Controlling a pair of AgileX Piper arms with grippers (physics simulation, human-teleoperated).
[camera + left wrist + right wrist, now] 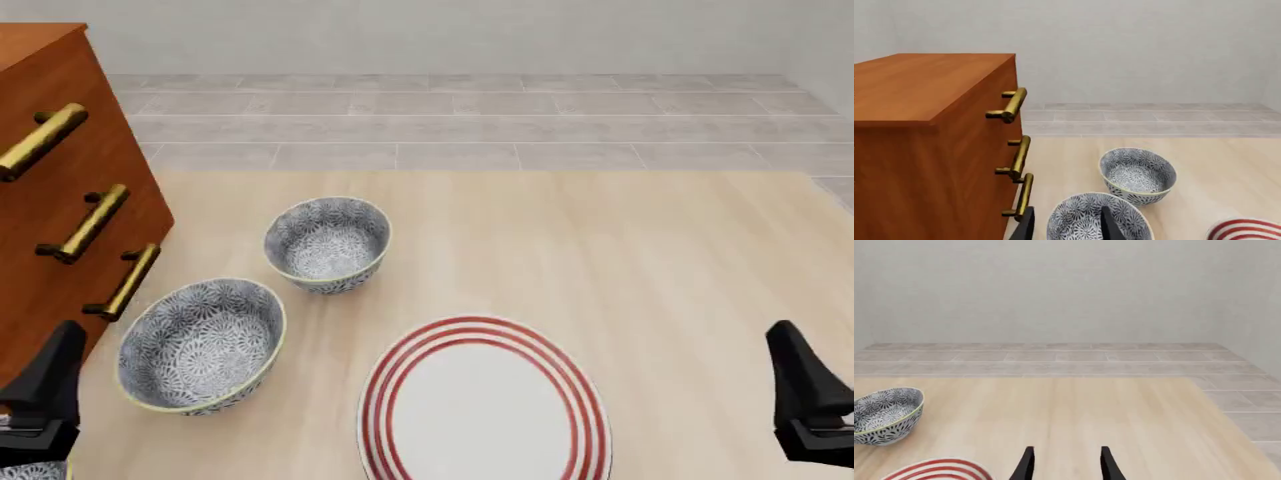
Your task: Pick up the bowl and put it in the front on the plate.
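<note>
Three look-alike blue-and-white floral bowls stand on the left of the table. The far bowl [327, 243] [1137, 175] [886, 416] is upright. A nearer bowl [200, 343] [1087, 217] sits by the dresser, just ahead of my open left gripper [1067, 229] [51, 385]. Only a sliver of the nearest bowl [30, 470] shows, under that gripper at the frame's corner. The white plate [483, 408] [1247, 231] [937, 471] with red rings lies at the front middle. My right gripper [1066, 467] [803, 390] is open and empty, right of the plate.
A wooden dresser [60, 190] [921, 145] with brass handles [1014, 160] stands at the table's left edge, close to the left arm and the nearer bowl. Past the table's far edge is tiled floor and a pale wall.
</note>
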